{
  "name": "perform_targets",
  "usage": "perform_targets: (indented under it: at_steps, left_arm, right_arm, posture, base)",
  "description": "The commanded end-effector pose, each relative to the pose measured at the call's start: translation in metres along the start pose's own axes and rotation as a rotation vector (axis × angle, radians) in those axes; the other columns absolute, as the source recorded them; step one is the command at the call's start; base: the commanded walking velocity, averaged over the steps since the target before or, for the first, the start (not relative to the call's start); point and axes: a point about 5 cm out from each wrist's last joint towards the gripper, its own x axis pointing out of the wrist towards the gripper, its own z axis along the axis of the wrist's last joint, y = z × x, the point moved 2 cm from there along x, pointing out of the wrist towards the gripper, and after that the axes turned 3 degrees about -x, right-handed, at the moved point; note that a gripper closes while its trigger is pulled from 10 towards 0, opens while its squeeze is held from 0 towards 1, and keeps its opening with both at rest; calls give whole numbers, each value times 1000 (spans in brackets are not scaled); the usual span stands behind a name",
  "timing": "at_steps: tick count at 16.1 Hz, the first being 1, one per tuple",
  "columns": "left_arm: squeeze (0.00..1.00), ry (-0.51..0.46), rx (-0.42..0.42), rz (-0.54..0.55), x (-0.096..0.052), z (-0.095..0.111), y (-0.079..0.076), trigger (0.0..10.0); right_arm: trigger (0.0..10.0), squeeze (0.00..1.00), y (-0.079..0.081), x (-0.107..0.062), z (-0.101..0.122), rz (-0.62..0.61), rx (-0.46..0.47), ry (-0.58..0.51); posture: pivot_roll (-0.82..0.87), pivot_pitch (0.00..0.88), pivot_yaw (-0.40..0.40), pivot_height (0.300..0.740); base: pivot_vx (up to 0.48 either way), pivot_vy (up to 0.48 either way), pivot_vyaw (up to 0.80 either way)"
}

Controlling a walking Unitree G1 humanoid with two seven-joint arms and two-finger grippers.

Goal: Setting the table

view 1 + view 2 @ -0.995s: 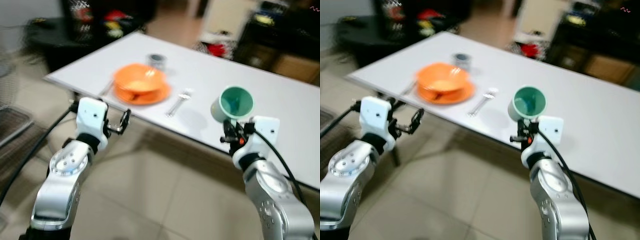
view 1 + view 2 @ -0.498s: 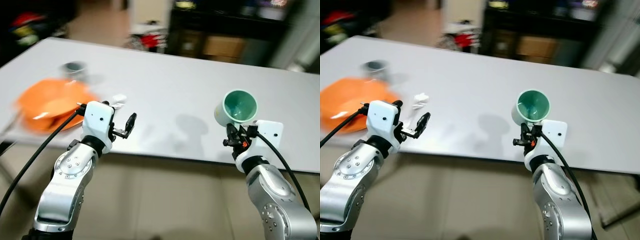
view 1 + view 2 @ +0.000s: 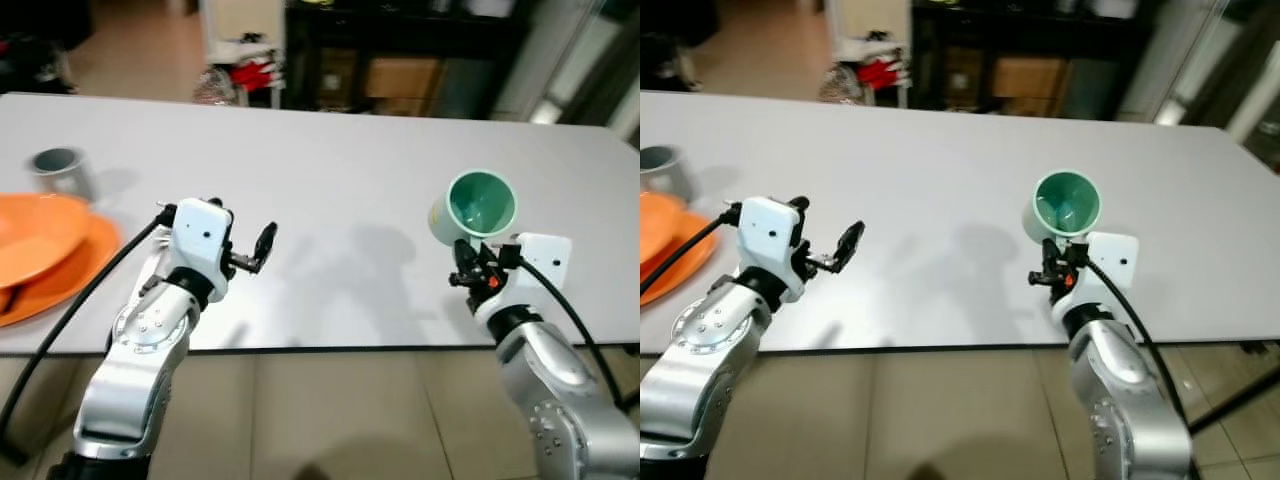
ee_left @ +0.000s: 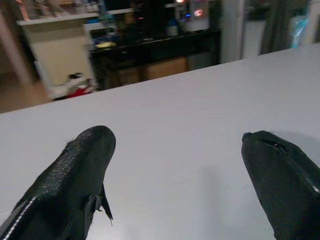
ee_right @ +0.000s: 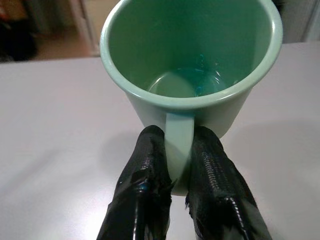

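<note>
Above the near right part of the white table (image 3: 330, 160), a green mug (image 3: 474, 205) is held clear of the surface by the right gripper (image 3: 472, 270). In the right wrist view its two fingers (image 5: 145, 195) are seen pinched on the mug's handle, and the tilted mouth is turned towards the camera; a little bluish residue may lie at the bottom. No writing can be read on the mug. The left gripper (image 3: 258, 250) is held over the table's near edge, its fingers (image 4: 75, 175) spread wide with nothing between them. At the far left an orange plate (image 3: 50, 270) with an orange bowl (image 3: 30, 232) on it is seen, and beyond them a grey cup (image 3: 60, 168).
</note>
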Motion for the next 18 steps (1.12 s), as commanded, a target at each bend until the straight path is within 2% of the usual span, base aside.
perform_targets:
  at_steps: [1, 7, 12, 16, 18]
  left_arm:
    - [0, -1, 8, -14, 2, 1, -3, 10000]
    - [0, -2, 10, -3, 1, 1, -1, 10000]
    - [0, -5, 11, -10, 2, 2, -1, 10000]
    - [0, -6, 12, -17, 2, 1, -3, 10000]
    - [0, -6, 11, -20, 2, 1, -3, 10000]
  right_arm:
    - [10000, 0, -1, 2, 2, 4, -5, 3]
    - [10000, 0, 15, 12, 3, 139, -27, 13]
    - [10000, 0, 23, 15, -2, 213, -59, 49]
    - [10000, 0, 21, 18, -6, 223, -61, 75]
    - [10000, 0, 28, 20, -12, 289, -59, 112]
  posture:
    - [43, 0, -59, 740]
    - [53, 0, -67, 740]
    - [57, 0, -72, 740]
    - [59, 0, -73, 740]
    - [60, 0, -74, 740]
  base:
    - [277, 0, 0]
    - [278, 0, 0]
    - [276, 0, 0]
    - [277, 0, 0]
    - [277, 0, 0]
